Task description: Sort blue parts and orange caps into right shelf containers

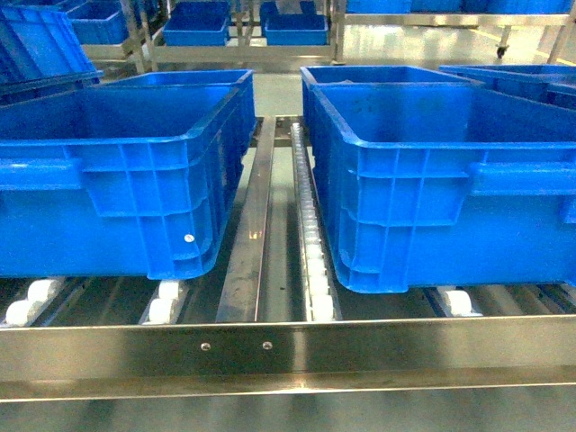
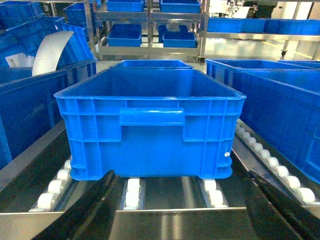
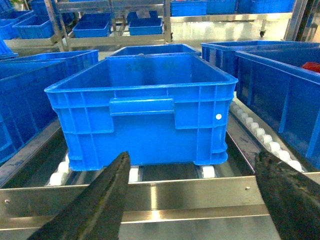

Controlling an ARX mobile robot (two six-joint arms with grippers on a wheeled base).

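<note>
While both arms hung before shelf (image 1: 270,355), two blue crates (image 1: 117,175) (image 1: 450,180) sat side by side on white rollers (image 1: 166,301), well apart, steel divider rail (image 1: 247,234) between. Left gripper (image 2: 182,210): jaws spread wide, nothing between, facing handle side of one crate (image 2: 150,135). Right gripper (image 3: 200,200): jaws likewise wide, nothing held, facing another crate (image 3: 142,125). Neither blue parts nor orange caps visible in any view. Red item (image 3: 311,66) showed in neighbouring crate, right-wrist view, too small to identify.
</note>
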